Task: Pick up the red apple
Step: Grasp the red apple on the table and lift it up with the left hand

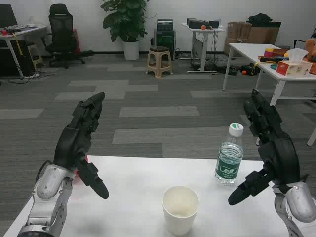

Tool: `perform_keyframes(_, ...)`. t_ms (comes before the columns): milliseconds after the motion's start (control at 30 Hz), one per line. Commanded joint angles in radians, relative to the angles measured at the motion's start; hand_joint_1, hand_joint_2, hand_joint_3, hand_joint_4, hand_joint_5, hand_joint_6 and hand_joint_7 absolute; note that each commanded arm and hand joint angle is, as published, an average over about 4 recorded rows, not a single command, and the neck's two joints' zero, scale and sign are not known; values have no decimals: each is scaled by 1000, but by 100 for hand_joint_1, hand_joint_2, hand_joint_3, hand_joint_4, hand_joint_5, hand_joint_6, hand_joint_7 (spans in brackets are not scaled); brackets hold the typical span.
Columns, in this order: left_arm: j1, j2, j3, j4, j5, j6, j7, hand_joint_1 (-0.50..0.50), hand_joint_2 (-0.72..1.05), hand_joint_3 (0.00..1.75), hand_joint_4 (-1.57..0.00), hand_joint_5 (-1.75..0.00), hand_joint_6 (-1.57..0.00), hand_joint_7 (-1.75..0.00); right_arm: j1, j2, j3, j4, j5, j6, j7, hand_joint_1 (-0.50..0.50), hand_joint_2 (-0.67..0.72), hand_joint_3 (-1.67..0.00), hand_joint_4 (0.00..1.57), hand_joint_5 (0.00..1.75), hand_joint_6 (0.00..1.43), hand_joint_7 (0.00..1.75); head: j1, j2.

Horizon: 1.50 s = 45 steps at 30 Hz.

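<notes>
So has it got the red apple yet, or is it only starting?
Only starting, it seems. Nothing looks done: both black hands, left and right, are raised, open and hold nothing. A sliver of something red peeks out behind the left hand, perhaps the apple; too hidden to tell. The clear plastic water bottle and white paper cup stand untouched. Reaching, gripping and lifting remain.

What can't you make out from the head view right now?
- Red apple: only a red sliver shows; the left robot hand covers the rest, so contact is unclear.
- Cup: too washed out to tell its contents.
- Bottle: label print too small.
- Right robot hand: wrist cut off by the frame corner.
</notes>
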Motion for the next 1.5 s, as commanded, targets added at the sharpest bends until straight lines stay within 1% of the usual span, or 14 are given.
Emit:
perform_keyframes(33,-125,5,-318,147,-303,-141,21,-50,-64,0,0,0,0,-35,-95,141,11,5,-53,-84,-44,-33,72,0,14,0,0,14,20,418)
perform_keyframes(67,-125,5,-318,147,-303,-141,21,-50,-64,0,0,0,0,-35,-95,141,11,5,-53,-83,-44,-33,72,0,14,0,0,14,18,376)
perform_keyframes(100,-125,5,-318,147,-303,-141,22,-50,-64,2,0,0,0,-35,-95,141,11,5,-53,-83,-44,-33,72,0,14,0,0,14,12,249)
perform_keyframes(333,-125,5,-317,147,-304,-141,21,-50,-64,4,0,0,0,-35,-95,141,11,5,-53,-84,-44,-33,72,0,14,0,0,14,12,249)
perform_keyframes(400,-125,5,-317,147,-304,-141,22,-50,-64,0,0,0,0,-35,-95,141,11,5,-53,-84,-44,-33,72,0,14,0,0,14,13,247)
perform_keyframes(733,-125,5,-317,147,-304,-141,21,-50,-64,0,0,0,0,-35,-95,141,11,5,-53,-83,-44,-33,72,0,14,0,0,14,13,241)
perform_keyframes(867,-125,5,-317,147,-304,-141,22,-50,-64,9,0,0,0,-35,-95,141,11,5,-53,-83,-44,-33,72,0,14,0,0,14,8,221)
perform_keyframes(900,-125,5,-317,147,-304,-141,22,-50,-64,7,0,0,0,-35,-95,141,11,5,-53,-83,-44,-33,72,0,14,0,0,14,6,214)
perform_keyframes(1000,-125,5,-317,147,-304,-141,21,-50,-64,2,0,0,0,-35,-95,141,11,5,-53,-84,-44,-33,72,0,14,0,0,14,4,132)
perform_keyframes(1067,-125,5,-317,147,-304,-140,22,-50,-64,7,0,0,0,-35,-95,141,11,5,-53,-84,-44,-33,72,0,14,0,0,14,9,56)
perform_keyframes(1167,-125,5,-318,148,-304,-140,21,-50,-64,2,0,0,0,-35,-94,140,12,5,-53,-83,-44,-33,72,0,14,0,0,14,19,-47)
perform_keyframes(1300,-122,5,-318,148,-304,-140,21,-50,-64,9,0,0,0,-35,-89,139,12,4,-53,-83,-44,-33,72,0,14,0,0,14,31,-139)
perform_keyframes(1400,-120,5,-317,148,-304,-139,21,-50,-64,9,0,0,0,-35,-88,139,11,4,-53,-83,-44,-33,72,0,14,0,0,14,50,-215)
perform_keyframes(1500,-120,5,-315,154,-305,-139,21,-50,-64,2,0,0,0,-35,-86,137,9,8,-53,-82,-44,-33,72,0,14,0,0,14,112,-275)
